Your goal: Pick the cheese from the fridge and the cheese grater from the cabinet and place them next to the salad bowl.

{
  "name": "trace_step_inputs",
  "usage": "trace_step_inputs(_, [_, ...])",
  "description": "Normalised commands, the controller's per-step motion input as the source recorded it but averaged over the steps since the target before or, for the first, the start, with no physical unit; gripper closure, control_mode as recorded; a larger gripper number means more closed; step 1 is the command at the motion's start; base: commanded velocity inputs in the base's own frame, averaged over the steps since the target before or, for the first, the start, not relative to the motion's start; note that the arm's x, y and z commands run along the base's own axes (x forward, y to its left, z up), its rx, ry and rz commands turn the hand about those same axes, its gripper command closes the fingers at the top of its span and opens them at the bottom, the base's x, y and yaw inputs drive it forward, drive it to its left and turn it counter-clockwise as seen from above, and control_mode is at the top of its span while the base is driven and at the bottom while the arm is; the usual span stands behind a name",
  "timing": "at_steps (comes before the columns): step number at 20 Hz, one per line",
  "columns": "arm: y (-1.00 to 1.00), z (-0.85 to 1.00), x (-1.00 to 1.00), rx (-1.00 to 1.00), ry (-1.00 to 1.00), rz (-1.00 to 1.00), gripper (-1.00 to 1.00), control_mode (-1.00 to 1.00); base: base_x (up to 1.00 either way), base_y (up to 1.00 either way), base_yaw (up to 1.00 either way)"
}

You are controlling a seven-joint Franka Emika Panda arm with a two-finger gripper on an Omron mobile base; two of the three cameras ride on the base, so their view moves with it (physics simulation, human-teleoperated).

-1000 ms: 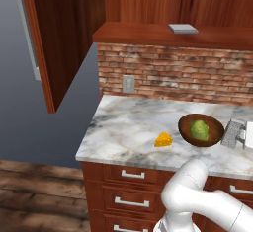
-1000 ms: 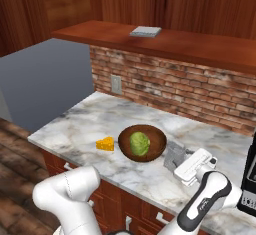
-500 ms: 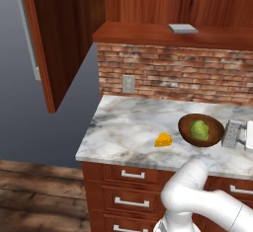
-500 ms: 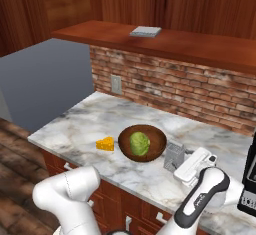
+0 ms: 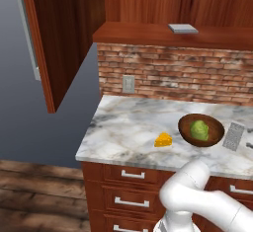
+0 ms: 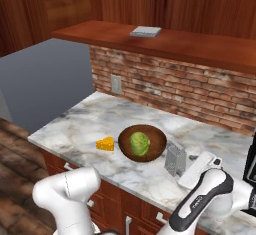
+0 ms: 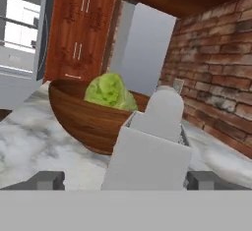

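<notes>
Hand view: cheese grater (image 7: 147, 151) stands between the wide-spread jaws.

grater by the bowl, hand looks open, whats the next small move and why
Probably draw the hand straight back, away from the grey metal box grater. The grater stands upright on the marble counter beside the dark-brown wooden salad bowl, the yellow cheese wedge sits on the bowl's other side, and the fingers stand wide of the grater, so both seem placed.
</notes>
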Motion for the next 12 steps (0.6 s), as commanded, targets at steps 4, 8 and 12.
trace_step_inputs(4, [-0.16,0.02,-0.20,-0.18,0.07,-0.09,-1.00,-1.00,0.00,0.00,0.00])
trace_step_inputs(8, [-0.02,0.23,-0.45,-0.27,0.09,-0.11,-1.00,-1.00,0.00,0.00,0.00])
trace_step_inputs(12, [0.13,0.58,-0.42,-0.51,0.15,-0.06,-1.00,-1.00,0.00,0.00,0.00])
